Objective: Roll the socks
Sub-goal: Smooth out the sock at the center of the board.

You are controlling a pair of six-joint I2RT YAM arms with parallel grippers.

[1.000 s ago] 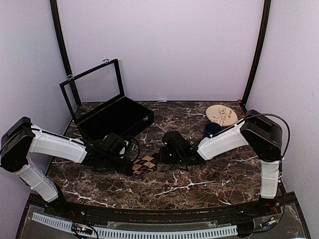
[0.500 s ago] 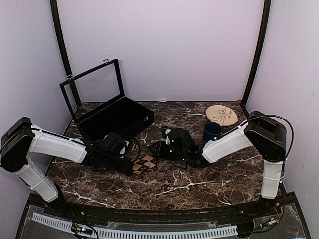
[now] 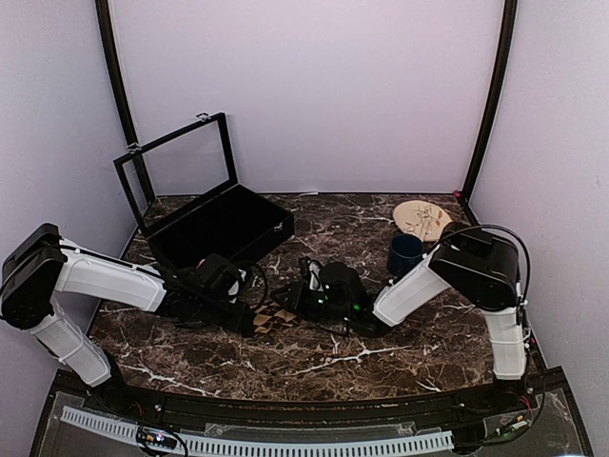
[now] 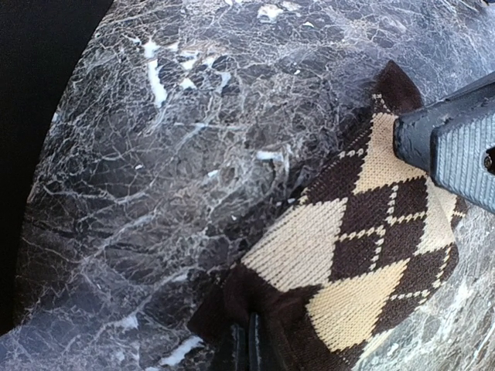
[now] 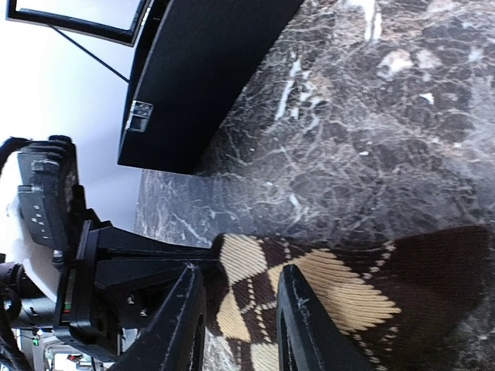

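Now argyle sock lies flat on tabletop btwn both arms. Left tool pinches its dark edge, prob. to anchor it. Right tool, spread apart, straddles the opp. end, likely to start rolling.

A brown-and-cream argyle sock lies flat on the table, just left of centre, its dark end bunched.
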